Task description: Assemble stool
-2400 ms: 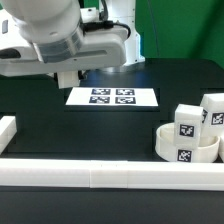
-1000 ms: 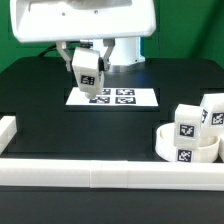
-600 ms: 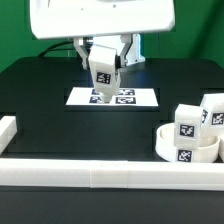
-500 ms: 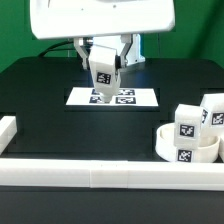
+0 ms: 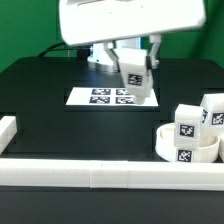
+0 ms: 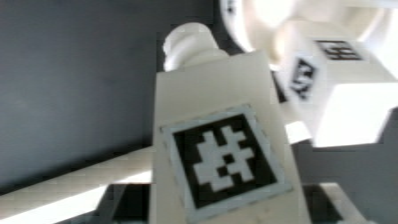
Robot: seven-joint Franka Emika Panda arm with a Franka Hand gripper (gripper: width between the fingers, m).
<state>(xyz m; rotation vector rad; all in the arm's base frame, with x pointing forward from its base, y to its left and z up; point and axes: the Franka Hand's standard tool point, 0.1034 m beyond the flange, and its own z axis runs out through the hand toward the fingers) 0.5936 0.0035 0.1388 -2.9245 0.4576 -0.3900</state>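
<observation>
Gripper (image 5: 133,62) clenched on one stool leg (image 5: 135,82), held airborne, long axis approx. vertical w/ slight tilt. Seat (image 5: 186,147) lies below gripper, toward the exterior view's right. Other legs (image 5: 188,122) apparently rest on it.

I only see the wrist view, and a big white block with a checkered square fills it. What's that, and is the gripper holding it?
Observer: That's a stool leg; the gripper is shut on it, held up near the marker board.
Operator: Where's the round seat?
Observer: The seat lies at the exterior view's right, beside the front white bar.
Operator: Any more legs?
Observer: At least two more legs stand by the seat.
</observation>
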